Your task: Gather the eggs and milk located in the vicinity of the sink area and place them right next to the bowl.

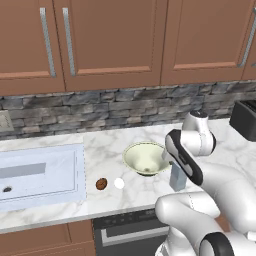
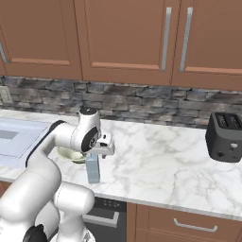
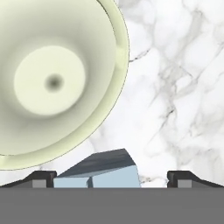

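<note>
My gripper (image 3: 111,178) is spread wide over the milk (image 3: 98,173) beside the bowl (image 3: 57,78); the carton looks light and a bit squashy, so I'd pinch its flat sides.

Milk (image 1: 177,179) upright beside bowl (image 1: 145,158)

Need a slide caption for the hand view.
Open gripper straddling the milk carton's gabled top, bowl just beyond on the marble counter.
</note>
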{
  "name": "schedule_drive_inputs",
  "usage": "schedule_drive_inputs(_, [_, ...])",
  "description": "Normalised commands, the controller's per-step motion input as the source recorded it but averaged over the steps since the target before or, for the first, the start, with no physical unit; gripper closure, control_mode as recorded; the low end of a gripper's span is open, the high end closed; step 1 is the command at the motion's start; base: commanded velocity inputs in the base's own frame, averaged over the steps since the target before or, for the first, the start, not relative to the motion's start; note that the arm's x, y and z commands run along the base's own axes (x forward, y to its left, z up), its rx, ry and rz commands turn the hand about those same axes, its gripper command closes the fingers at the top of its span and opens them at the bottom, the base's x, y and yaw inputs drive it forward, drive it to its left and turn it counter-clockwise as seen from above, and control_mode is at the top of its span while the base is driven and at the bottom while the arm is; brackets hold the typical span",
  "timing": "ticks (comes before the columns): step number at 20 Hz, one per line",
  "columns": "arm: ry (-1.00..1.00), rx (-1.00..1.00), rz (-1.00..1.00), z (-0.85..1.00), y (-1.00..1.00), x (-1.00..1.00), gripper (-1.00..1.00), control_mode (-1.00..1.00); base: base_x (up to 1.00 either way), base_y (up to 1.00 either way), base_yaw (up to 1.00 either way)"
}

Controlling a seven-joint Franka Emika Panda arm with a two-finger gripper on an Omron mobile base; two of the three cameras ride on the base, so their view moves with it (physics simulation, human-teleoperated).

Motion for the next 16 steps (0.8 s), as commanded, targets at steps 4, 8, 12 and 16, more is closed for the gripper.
schedule_drive_inputs(4, [0.04, 0.00, 0.00, -0.22, 0.00, 0.00, -1.00, -1.00, 0.00, 0.00, 0.00])
schedule_drive_inputs(8, [0.04, 0.00, 0.00, -0.27, 0.03, -0.01, 1.00, -1.00, 0.00, 0.00, 0.00])
schedule_drive_inputs(12, [0.02, 0.00, 0.00, -0.19, 0.01, -0.02, 1.00, -1.00, 0.00, 0.00, 0.00])
schedule_drive_inputs(16, [0.00, 0.00, 0.00, 0.00, 0.00, 0.00, 1.00, -1.00, 0.00, 0.00, 0.00])
